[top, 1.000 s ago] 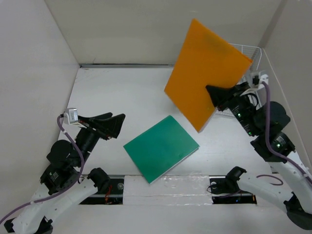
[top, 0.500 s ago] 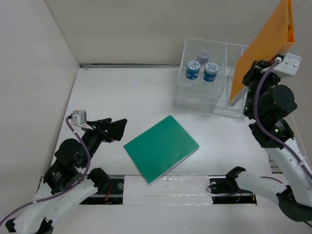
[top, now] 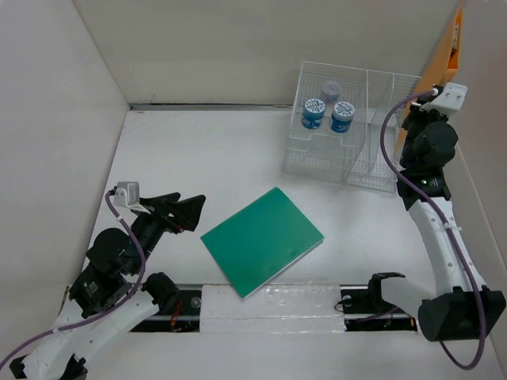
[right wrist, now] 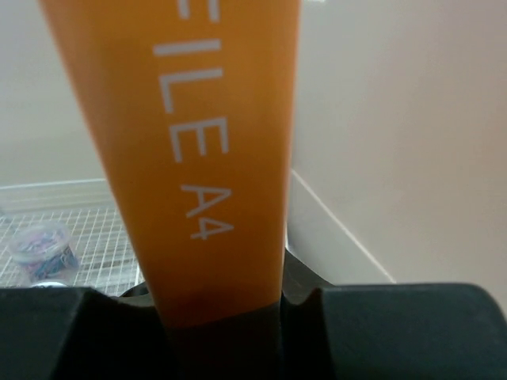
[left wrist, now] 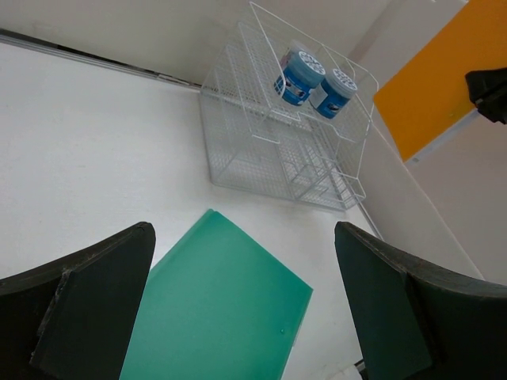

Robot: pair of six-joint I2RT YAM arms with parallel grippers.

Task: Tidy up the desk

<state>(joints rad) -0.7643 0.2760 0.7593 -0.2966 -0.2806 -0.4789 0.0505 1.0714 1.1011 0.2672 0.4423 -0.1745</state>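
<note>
The desk [top: 198, 158] stretches out ahead of both arms, walled in by pale panels on the left, far and right sides. A green folder [top: 262, 240] lies flat on it, skewed, near the front edge and about midway between the arms. At the far right stands a white wire rack [top: 348, 162], with two blue jars [top: 314, 112] side by side in its left part and a smaller tub [top: 331, 89] behind them. The left gripper [top: 192, 212] hangs well above the desk just left of the green folder, its jaws spread wide with nothing between them. The right gripper [right wrist: 226, 317] is raised beside the right wall, pinching the bottom edge of an orange folder [right wrist: 198, 119] marked "FILE A4". That folder stands upright, clear of the desk, above the rack's right end.
</note>
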